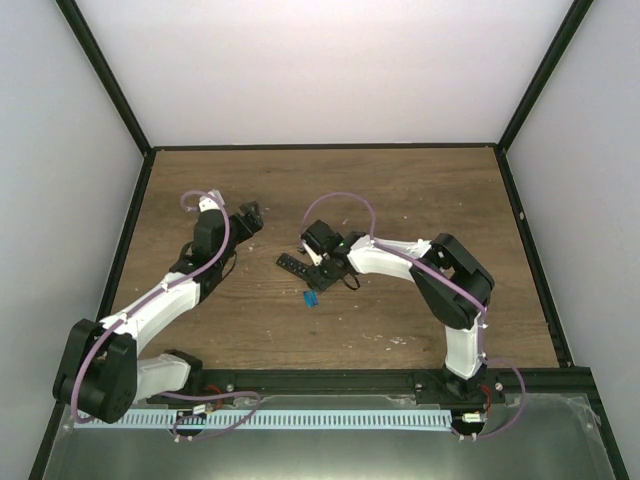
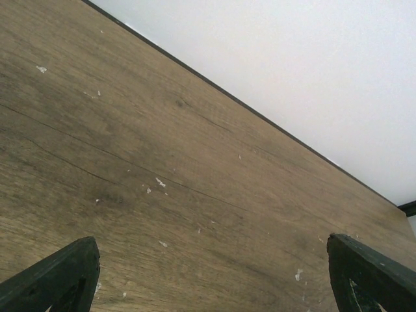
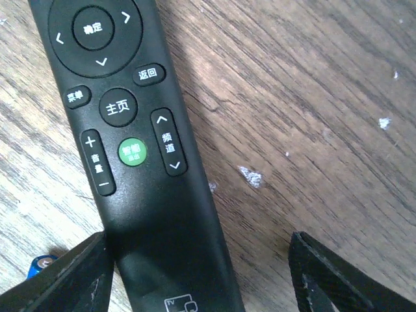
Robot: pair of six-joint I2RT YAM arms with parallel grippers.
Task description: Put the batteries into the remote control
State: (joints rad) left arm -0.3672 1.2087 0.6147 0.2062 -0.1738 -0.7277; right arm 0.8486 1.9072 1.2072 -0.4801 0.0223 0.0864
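The remote control [image 3: 140,162] lies button side up on the wood, a slim black bar with a green button. My right gripper [image 3: 198,260] stands open astride its lower end: the left finger [image 3: 71,273] touches the remote's edge, and bare wood shows between the remote and the right finger [image 3: 338,279]. One of the batteries [image 3: 40,262], bright blue, peeks out behind the left finger. From above, the remote control [image 1: 293,266] sits mid-table with the battery [image 1: 311,297] just in front of it and my right gripper [image 1: 328,272] at its right end. My left gripper [image 2: 211,260] is open over bare wood.
The wooden table [image 1: 400,200] is ringed by a black frame and white walls. Small white specks [image 3: 250,175] dot the wood. The left gripper [image 1: 250,215] hovers left of the remote, apart from it. The back wall edge [image 2: 260,117] shows in the left wrist view.
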